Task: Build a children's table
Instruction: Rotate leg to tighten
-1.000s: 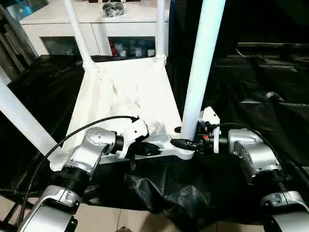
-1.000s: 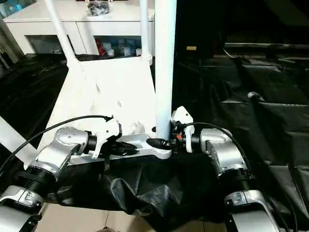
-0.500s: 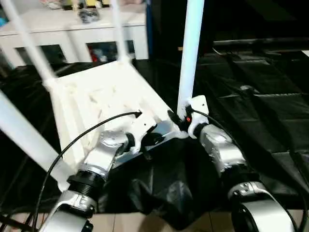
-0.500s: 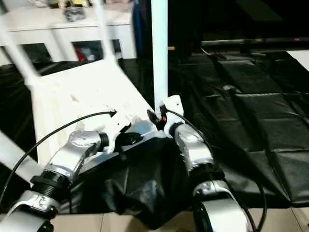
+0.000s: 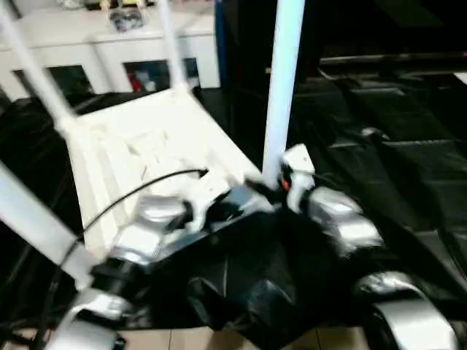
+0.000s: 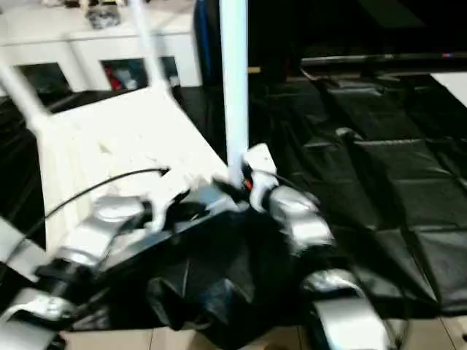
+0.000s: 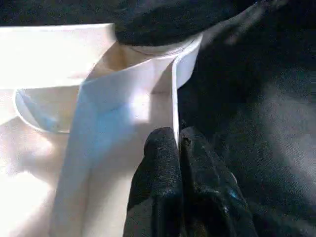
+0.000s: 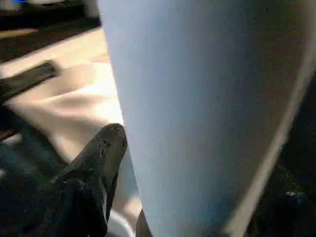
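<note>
- Where the tabletop (image 5: 139, 146) lies upside down on the black sheet (image 5: 394, 138), its ribbed underside faces up and it fills the head view from about 9 o'clock to centre.
- Four white legs stand up from its corners. Near-right leg (image 5: 281, 87) rises just right of centre toward 12 o'clock; near-left leg (image 5: 33, 219) slants off at 9 o'clock; the two far legs (image 5: 169, 44) stand at 10 and 11 o'clock.
- Left gripper (image 7: 178, 143): black fingers (image 7: 160, 168) pressed together on the thin upright edge wall of the tabletop, next to the near-right corner socket (image 7: 148, 54). Jaws closed on that edge.
- In the head view the left gripper (image 5: 226, 210) sits at the near rim, roughly centre, a black cable (image 5: 139, 191) arcing over the silver forearm.
- Right gripper (image 5: 266, 189): at the foot of the near-right leg, just right of centre. In the wrist view one black finger (image 8: 94, 163) lies along the side of the leg (image 8: 197, 108); the other finger is hidden behind it.
- Right jaws stand around the leg; cannot tell whether they press on it or are loose.
- White cabinet (image 5: 95, 44) with glass doors stands behind the tabletop at 11 o'clock, small items on top, blurred.
- Pale floor (image 5: 146, 339) shows at 6 o'clock, under the edge of the sheet.
</note>
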You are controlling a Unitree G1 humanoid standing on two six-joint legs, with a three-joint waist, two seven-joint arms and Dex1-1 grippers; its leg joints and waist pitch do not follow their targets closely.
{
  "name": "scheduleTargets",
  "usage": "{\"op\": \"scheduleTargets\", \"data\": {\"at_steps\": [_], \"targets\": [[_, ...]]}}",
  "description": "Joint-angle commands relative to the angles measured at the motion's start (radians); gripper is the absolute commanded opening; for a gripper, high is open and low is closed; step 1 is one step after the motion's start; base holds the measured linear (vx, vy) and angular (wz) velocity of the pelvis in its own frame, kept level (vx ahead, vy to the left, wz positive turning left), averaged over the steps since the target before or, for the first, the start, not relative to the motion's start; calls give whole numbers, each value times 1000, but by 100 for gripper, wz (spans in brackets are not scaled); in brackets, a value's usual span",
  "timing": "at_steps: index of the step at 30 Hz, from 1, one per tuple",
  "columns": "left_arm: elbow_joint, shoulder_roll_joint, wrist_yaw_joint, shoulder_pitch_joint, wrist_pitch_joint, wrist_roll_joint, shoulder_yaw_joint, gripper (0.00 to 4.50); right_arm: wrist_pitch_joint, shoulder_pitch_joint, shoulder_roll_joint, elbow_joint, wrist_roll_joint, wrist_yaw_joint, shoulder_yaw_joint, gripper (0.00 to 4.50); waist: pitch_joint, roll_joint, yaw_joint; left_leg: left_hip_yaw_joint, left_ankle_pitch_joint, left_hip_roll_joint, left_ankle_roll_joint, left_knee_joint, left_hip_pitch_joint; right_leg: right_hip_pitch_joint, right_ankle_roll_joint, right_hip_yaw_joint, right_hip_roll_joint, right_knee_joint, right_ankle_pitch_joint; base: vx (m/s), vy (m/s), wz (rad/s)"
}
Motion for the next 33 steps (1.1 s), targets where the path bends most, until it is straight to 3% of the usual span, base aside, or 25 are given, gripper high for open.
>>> {"op": "scheduleTargets", "data": {"at_steps": [1, 8, 11, 12, 20, 26, 28, 30, 32, 33], "targets": [[-5, -24, -31, -42, -45, -29, -27, 0, 52, 40, 39, -24, 11, 191, 143, 320, -51, -6, 11, 8, -248, 9, 98, -57, -4, 57, -266, 27, -33, -81, -180, 0, 0, 0], [60, 18, -112, -79, -105, -33, -29, 0, 115, 89, -61, -113, 24, 384, 204, 320, -55, -7, 39, 10, -224, 13, 91, -55, 3, 54, -271, 31, -35, -77, -150, 0, 0, 0], [84, 25, -129, -94, -118, -38, -24, 0, 137, 108, -95, -143, -3, 441, 239, 320, -55, -8, 48, 11, -225, 13, 85, -56, 6, 53, -271, 32, -36, -77, -150, 0, 0, 0], [96, 28, -138, -100, -125, -39, -21, 0, 143, 116, -107, -156, -15, 455, 254, 296, -55, -8, 51, 11, -221, 13, 83, -55, 7, 53, -270, 33, -35, -76, -148, 0, 0, 0], [117, 35, -154, -99, -148, -42, -22, 0, 202, 117, -107, -200, 12, 471, 258, 246, -56, -9, 55, 8, -215, 13, 72, -58, 2, 56, -253, 32, -38, -76, -159, 0, 0, 0], [128, 27, -126, -101, -145, -40, -18, 0, 200, 127, -94, -211, 20, 441, 240, 212, -55, -12, 58, 8, -215, 12, 67, -58, 0, 57, -245, 32, -38, -77, -179, 0, 0, 0], [141, 8, -70, -106, -136, -32, -6, 0, 177, 118, -51, -167, 11, 333, 198, 211, -52, -11, 59, 8, -220, 13, 63, -61, 0, 53, -237, 33, -40, -80, -207, 0, 0, 0], [149, -12, -20, -111, -123, -26, 4, 0, 164, 100, -15, -114, -5, 222, 165, 208, -46, -10, 53, 8, -265, 12, 44, -66, 4, 49, -218, 33, -42, -88, -295, 0, 0, 0], [149, -47, 65, -111, -102, -6, 9, 0, 144, 61, 48, -17, -27, 17, 111, 207, -38, -16, 40, 4, -321, 8, 20, -70, 9, 45, -186, 31, -44, -100, -425, 0, 0, 0], [145, -62, 88, -108, -92, -4, 10, 0, 138, 47, 69, 15, -35, -56, 95, 206, -34, -12, 32, 0, -353, 5, 5, -73, 13, 41, -160, 29, -44, -106, -503, -54, -2, -5]]}}
